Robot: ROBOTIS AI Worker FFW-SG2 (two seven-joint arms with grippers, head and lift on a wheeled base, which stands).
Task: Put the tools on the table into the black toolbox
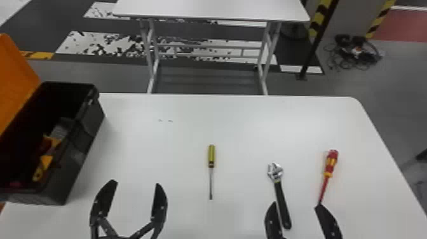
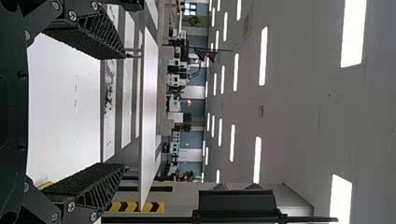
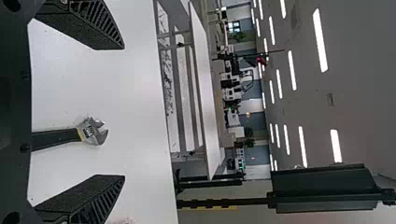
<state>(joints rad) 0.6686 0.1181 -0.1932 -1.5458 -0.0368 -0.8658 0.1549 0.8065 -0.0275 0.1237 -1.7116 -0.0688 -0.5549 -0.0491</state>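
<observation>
In the head view my left gripper point(image 1: 135, 198) stands open between the black toolbox point(image 1: 84, 139) and a yellow-handled screwdriver point(image 1: 211, 156). My right gripper point(image 1: 294, 206) is open at the near side, well above the handle of the adjustable wrench point(image 1: 280, 194) without gripping it. A red-and-yellow screwdriver point(image 1: 330, 162) lies to the right, its tip by that gripper's right finger. In the left wrist view my left gripper point(image 2: 126, 112) has nothing between its fingers. In the right wrist view the wrench point(image 3: 91, 131) appears between the spread fingers of my right gripper point(image 3: 123, 112).
The toolbox's orange lid point(image 1: 16, 76) is raised, and orange and grey items lie inside the box. The white table point(image 1: 178, 108) carries two small marks near its far side. Beyond it stands a second white table point(image 1: 209, 8).
</observation>
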